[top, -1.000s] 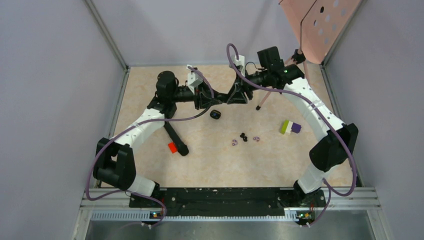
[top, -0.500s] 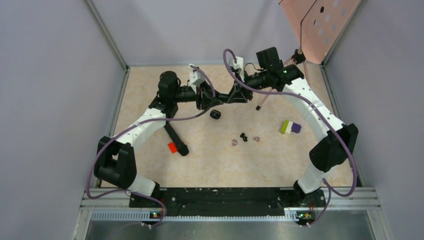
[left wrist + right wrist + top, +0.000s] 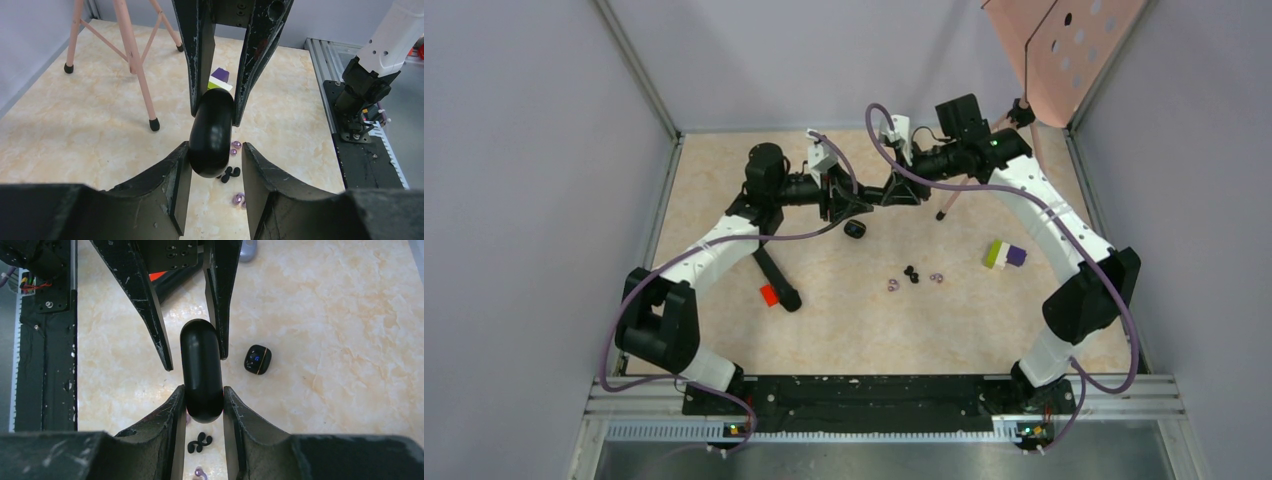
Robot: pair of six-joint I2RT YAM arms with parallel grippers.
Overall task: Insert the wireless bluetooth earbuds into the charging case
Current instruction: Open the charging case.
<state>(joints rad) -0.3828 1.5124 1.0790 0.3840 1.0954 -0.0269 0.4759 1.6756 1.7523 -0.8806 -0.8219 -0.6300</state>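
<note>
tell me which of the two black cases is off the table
The plain black oval case, clamped in the right gripper above the table; the other case with blue marks lies on it.

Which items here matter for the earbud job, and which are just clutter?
Job: black oval case, second black case on the table, black and purple earbuds.
Clutter: green and purple blocks, black marker with red piece, pink stand.
</note>
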